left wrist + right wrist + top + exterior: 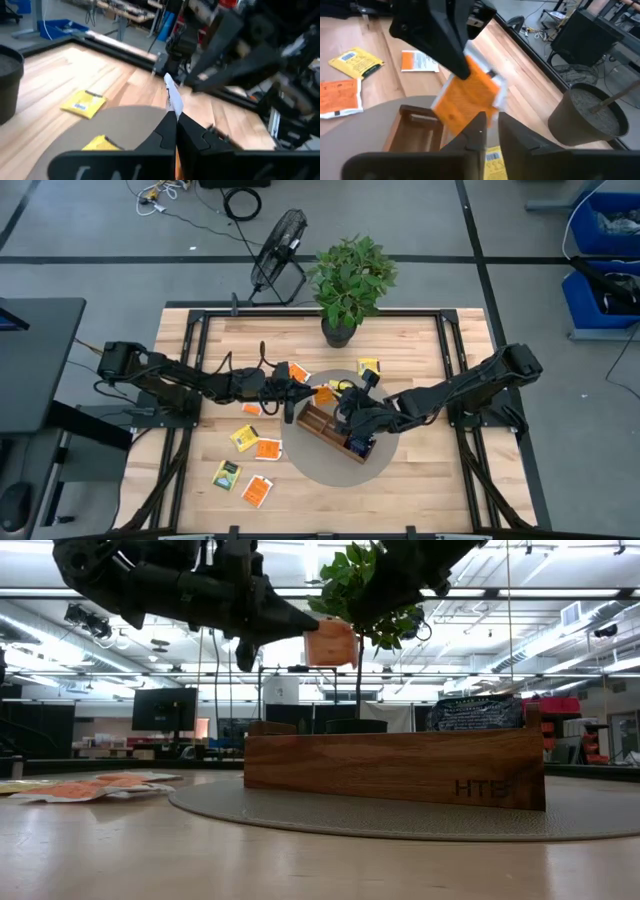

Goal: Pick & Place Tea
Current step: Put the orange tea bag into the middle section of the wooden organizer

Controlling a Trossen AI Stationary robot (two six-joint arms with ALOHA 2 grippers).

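An orange tea sachet (330, 643) hangs in the air above the far end of the brown wooden tray (335, 433), which stands on a round grey mat (385, 465). My left gripper (296, 394) reaches in from the table's left and is shut on the sachet. My right gripper (491, 121) comes from the right. Its fingers stand a narrow gap apart just right of the sachet's upper edge; whether they touch it I cannot tell. A dark blue sachet (475, 712) sticks up out of the tray. More sachets lie flat on the table left of the mat. My left gripper pinches the orange sachet between its two fingers by one edge (172, 102), coming level from the table's left. The sachet is lifted clear above the tray and stands upright, edge-on between the fingertips (169, 125).
Loose sachets lie at the near left: yellow (245, 437), orange (267, 448), yellow-green (226, 475) and orange (258, 491). A yellow one (369, 366) lies on the far side of the mat. A potted plant (340, 330) stands at the far edge.
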